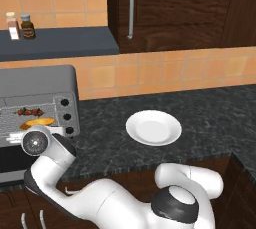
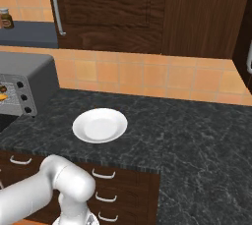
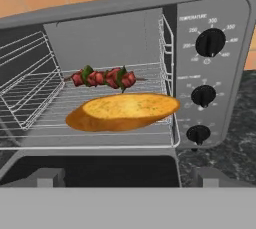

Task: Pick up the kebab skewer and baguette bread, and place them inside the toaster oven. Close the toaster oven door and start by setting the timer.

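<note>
While kebab skewer (image 3: 103, 78) and baguette bread (image 3: 122, 111) lie on rack inside toaster oven (image 3: 210, 8), tool (image 3: 125, 178) fully open, empty; door (image 3: 90, 170) down. Risk: closing push slips, baguette overhanging rack front blocks door.

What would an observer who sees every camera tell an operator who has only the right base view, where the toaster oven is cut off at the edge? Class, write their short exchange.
Operator: Where are the bread and the skewer?
Observer: In the hand view, the baguette bread and the kebab skewer lie on the wire rack inside the toaster oven, with the skewer behind the bread.
Operator: Is the door shut?
Observer: No, the toaster oven door is folded down, open.
</note>
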You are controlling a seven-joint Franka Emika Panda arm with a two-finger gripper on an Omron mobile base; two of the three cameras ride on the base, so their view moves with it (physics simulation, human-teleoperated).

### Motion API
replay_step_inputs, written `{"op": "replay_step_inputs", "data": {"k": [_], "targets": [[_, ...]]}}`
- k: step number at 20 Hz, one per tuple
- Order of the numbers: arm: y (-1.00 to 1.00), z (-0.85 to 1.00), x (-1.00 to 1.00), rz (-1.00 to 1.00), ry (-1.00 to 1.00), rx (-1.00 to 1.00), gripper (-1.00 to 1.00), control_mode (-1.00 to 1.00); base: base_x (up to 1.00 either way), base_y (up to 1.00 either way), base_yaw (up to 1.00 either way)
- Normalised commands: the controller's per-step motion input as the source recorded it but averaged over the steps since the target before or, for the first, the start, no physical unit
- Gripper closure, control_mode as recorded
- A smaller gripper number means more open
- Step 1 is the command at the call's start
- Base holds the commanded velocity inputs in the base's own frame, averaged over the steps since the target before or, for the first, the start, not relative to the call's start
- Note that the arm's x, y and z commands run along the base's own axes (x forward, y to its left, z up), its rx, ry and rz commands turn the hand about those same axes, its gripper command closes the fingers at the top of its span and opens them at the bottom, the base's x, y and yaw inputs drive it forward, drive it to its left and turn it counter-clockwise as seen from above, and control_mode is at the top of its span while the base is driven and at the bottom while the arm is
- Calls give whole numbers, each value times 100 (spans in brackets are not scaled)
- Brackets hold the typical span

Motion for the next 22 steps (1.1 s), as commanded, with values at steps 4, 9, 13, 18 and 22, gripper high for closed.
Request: {"op": "replay_step_inputs", "data": {"k": [4,9,13,18,22], "targets": [[0,-4,7,0,-4,0,-100,-100,0,0,0],[0,0,14,0,0,0,-100,-100,0,0,0],[1,0,20,0,0,0,-100,-100,0,0,0],[0,-1,15,0,0,0,-100,-100,0,0,0],[5,-9,9,0,0,0,-100,-100,0,0,0]]}}
